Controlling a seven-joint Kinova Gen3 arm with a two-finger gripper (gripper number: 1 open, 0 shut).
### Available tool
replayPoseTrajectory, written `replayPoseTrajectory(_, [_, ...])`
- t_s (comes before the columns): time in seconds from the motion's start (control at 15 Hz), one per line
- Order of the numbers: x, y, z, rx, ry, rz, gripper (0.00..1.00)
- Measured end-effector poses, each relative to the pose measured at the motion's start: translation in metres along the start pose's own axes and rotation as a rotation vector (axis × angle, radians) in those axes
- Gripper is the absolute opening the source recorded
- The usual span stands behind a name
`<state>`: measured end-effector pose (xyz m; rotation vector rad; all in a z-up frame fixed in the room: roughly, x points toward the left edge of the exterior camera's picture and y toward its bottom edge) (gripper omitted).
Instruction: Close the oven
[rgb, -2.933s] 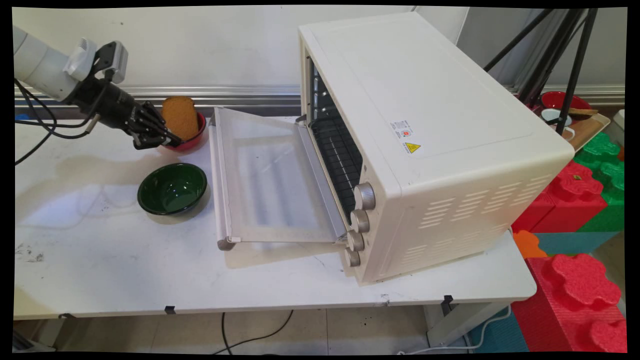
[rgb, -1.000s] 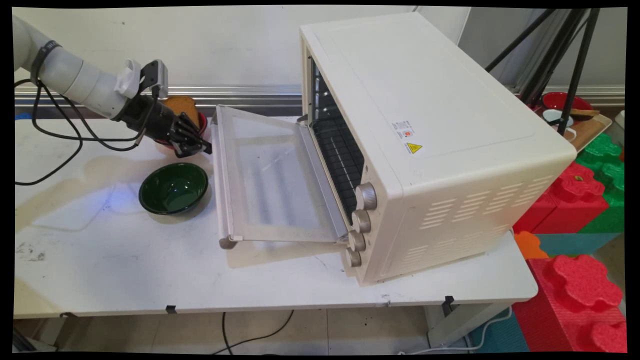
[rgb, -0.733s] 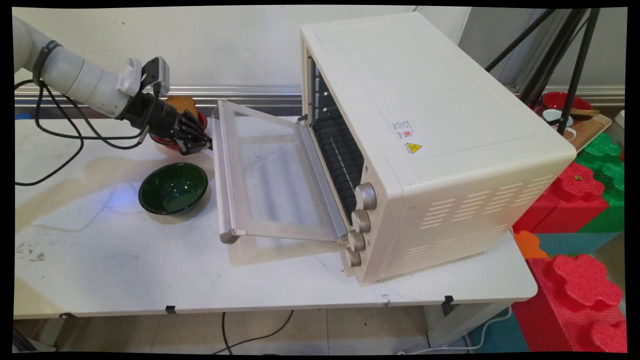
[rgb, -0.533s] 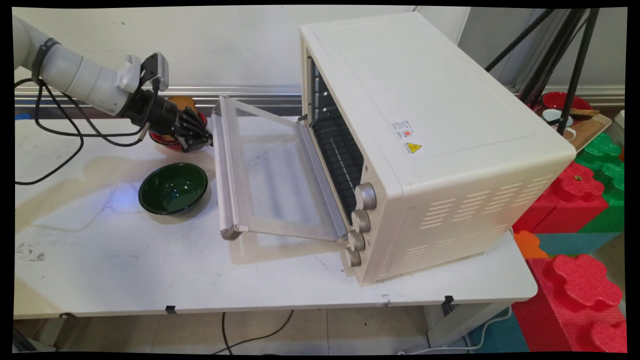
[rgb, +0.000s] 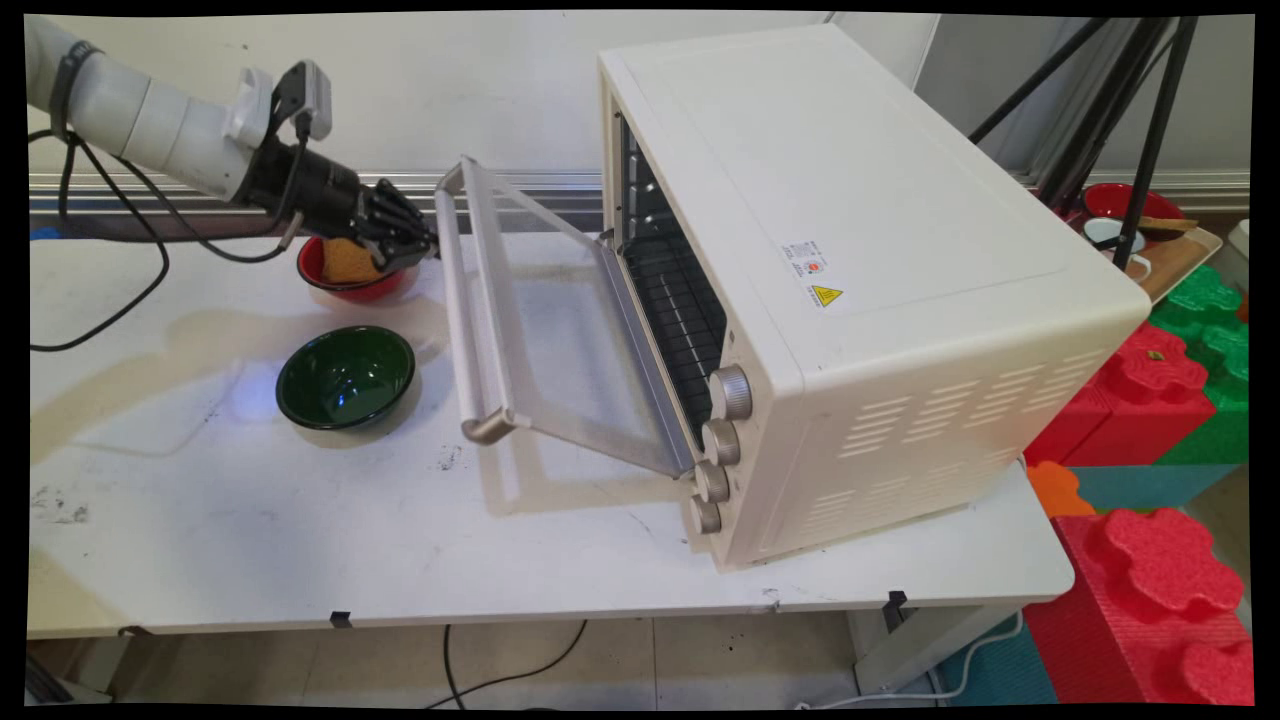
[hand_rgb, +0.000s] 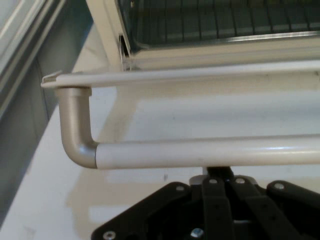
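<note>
My black gripper (rgb: 428, 243) is shut, its tips pressed against the far end of the oven door's handle bar (rgb: 466, 300). In the hand view the handle bar (hand_rgb: 200, 152) runs straight across just above the closed fingertips (hand_rgb: 218, 172), with its metal elbow (hand_rgb: 75, 135) at the left. The glass door (rgb: 550, 300) of the cream toaster oven (rgb: 850, 250) stands about half raised, and the wire rack (rgb: 680, 310) shows inside. Right behind the gripper sits a red bowl (rgb: 345, 288) holding a slice of brown bread (rgb: 347, 262).
A dark green bowl (rgb: 345, 377) stands on the white table (rgb: 250, 520) left of the door. Black cables (rgb: 110, 250) hang from the arm at the left. Red and green foam blocks (rgb: 1160, 400) and tripod legs (rgb: 1130, 120) stand off the table's right end.
The gripper moved right from beside the red bowl to the door handle, then rose with it. The door swung from lying flat to about half raised.
</note>
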<state>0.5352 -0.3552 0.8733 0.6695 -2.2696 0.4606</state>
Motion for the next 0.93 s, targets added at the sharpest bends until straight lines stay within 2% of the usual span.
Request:
replayPoseTrajectory(0.53, [0.043,0.0,-0.002,0.008,0.104,-0.002,0.0])
replayPoseTrajectory(0.93, [0.066,0.0,0.0,0.014,0.159,-0.001,0.0])
